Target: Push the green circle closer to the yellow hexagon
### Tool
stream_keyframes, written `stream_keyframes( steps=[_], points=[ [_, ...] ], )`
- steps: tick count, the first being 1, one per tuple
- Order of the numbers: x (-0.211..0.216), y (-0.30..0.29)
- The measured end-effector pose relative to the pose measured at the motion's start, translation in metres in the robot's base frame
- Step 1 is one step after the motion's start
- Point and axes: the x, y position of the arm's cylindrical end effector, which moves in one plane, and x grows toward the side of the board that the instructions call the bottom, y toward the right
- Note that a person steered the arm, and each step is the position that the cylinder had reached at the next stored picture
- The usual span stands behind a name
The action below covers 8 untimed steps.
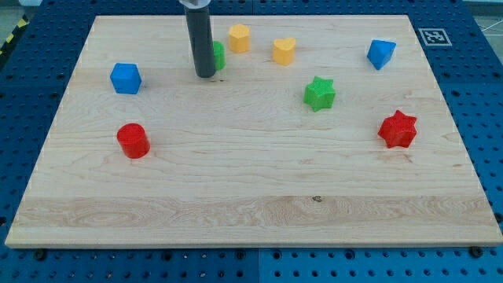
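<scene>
Near the top of the view, left of centre, my tip (205, 75) rests on a pale wooden board (251, 189) that fills most of the picture. The rod comes down from the view's top edge as a straight dark cylinder. It has no jaws and holds nothing; its lower end simply stands on the wood.

The green circle (218, 55) sits just to the right of the rod and slightly behind it, so the rod hides its left part. Only a sliver of green shows. The two look to be touching or nearly so, though the overlap makes true contact hard to judge.

The yellow hexagon (240, 37) lies close to the green circle, up and to the right of it, with a narrow gap of bare wood between them. Further right, at about the same height, is a yellow heart-shaped block (284, 50).

A blue cube (125, 79) sits well to the left of my tip. Below it, towards the view's left, stands a red cylinder (133, 140). A green star (319, 93) lies right of centre, and a red star (398, 130) lies further right and lower. Another blue block (381, 53), with an angular shape I cannot name with certainty, is near the top right.

Around the board is a blue perforated surface (31, 110).
</scene>
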Motion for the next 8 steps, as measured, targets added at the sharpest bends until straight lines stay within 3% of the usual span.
stream_keyframes(
  steps=[5, 8],
  points=[
    [-0.009, 0.042],
    [0.005, -0.032]
  ],
)
